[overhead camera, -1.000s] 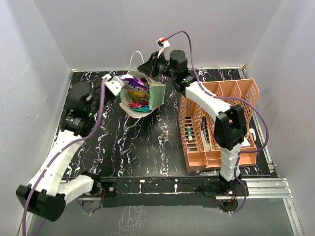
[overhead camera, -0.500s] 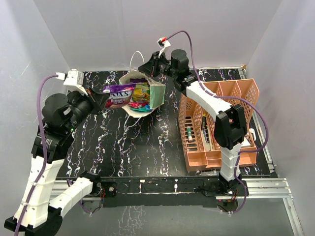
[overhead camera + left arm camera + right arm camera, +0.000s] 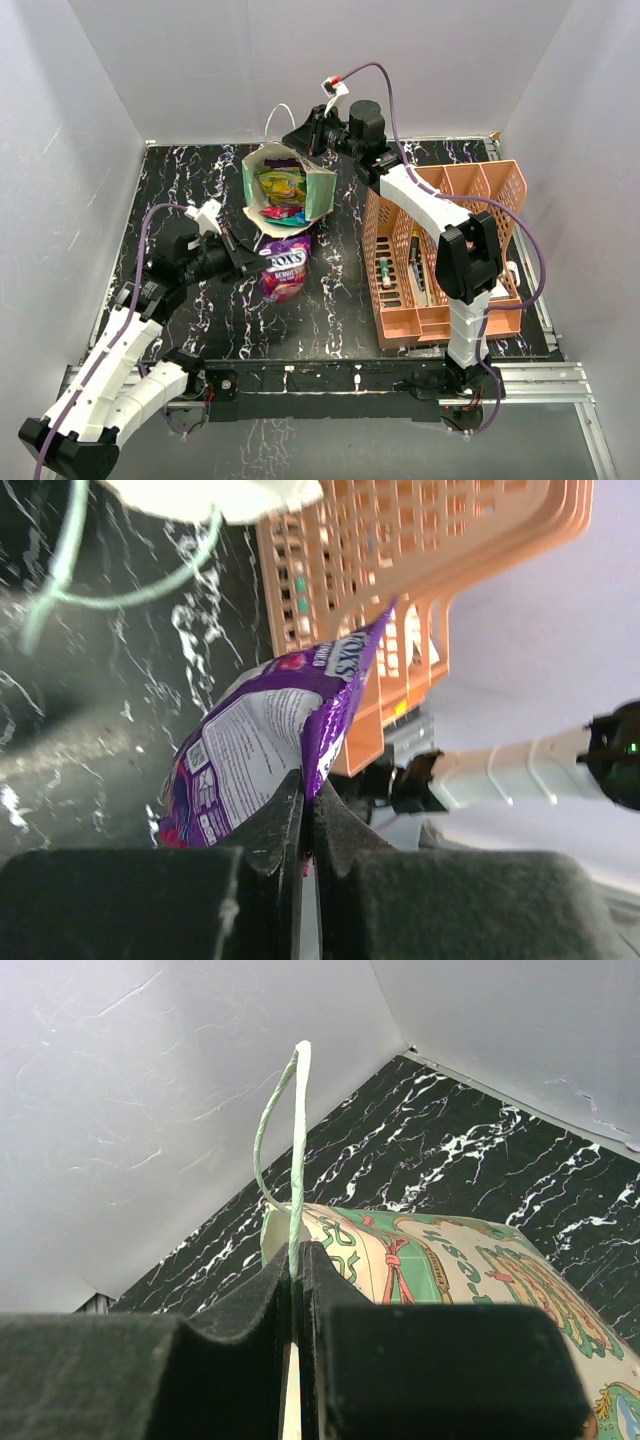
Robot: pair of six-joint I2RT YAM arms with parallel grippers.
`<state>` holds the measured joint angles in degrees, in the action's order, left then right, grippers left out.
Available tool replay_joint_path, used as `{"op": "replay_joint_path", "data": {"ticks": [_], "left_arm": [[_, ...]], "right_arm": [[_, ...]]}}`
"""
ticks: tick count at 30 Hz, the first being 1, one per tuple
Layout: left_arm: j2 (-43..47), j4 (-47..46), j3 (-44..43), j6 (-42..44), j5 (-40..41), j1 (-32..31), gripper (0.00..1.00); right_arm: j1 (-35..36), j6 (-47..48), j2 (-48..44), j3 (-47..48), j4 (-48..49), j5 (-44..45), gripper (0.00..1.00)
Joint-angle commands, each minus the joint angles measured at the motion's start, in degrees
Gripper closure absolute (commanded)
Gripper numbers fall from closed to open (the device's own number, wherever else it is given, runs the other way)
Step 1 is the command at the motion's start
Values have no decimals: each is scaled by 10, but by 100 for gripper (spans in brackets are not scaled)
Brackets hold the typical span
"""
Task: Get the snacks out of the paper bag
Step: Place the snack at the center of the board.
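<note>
- Carrying item: purple-pink packet, pinched at one edge by the left gripper. The jaws are clamped tight on the foil, as the left wrist view confirms.
- Change noted: half a second ago this packet hung at the mouth of the paper bag. It now is held well above the table, in front of the bag and apart from it. It does not touch the surface.
- Right gripper: jaws pressed together on the white cord handle, keeping the bag upright near the far wall.
- Stock left in bag: remaining snacks, yellow-green and red wrappers visible. Judged one packet out, several to go.
- Clearances: bare marble lies left of and in front of the packet. The peach organiser stands well apart on the right. The bag rim is the nearest edge to clear on re-entry.
</note>
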<state>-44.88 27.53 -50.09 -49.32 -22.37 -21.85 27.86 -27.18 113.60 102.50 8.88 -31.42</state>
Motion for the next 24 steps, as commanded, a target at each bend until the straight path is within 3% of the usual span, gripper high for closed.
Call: {"op": "replay_joint_path", "data": {"ticks": [1,5,12,16,24], "left_arm": [[7,-38,6,-44,-68,-51,100],[-39,-88,33,-69,-27,-140,100],[-101,-321,156,-249,70,-279,100],[-135,-281,193,-283,123,-272,100],[-218,-145,131,-169,235,-261,100]], "right_arm": [[-3,-3,-29,-12,33,20,93],[-3,10,-32,-14,20,37,93],[-3,21,-42,-15,0,53,93],[-3,29,-45,-14,-11,53,93],[-2,31,-47,-29,-7,48,93]]}}
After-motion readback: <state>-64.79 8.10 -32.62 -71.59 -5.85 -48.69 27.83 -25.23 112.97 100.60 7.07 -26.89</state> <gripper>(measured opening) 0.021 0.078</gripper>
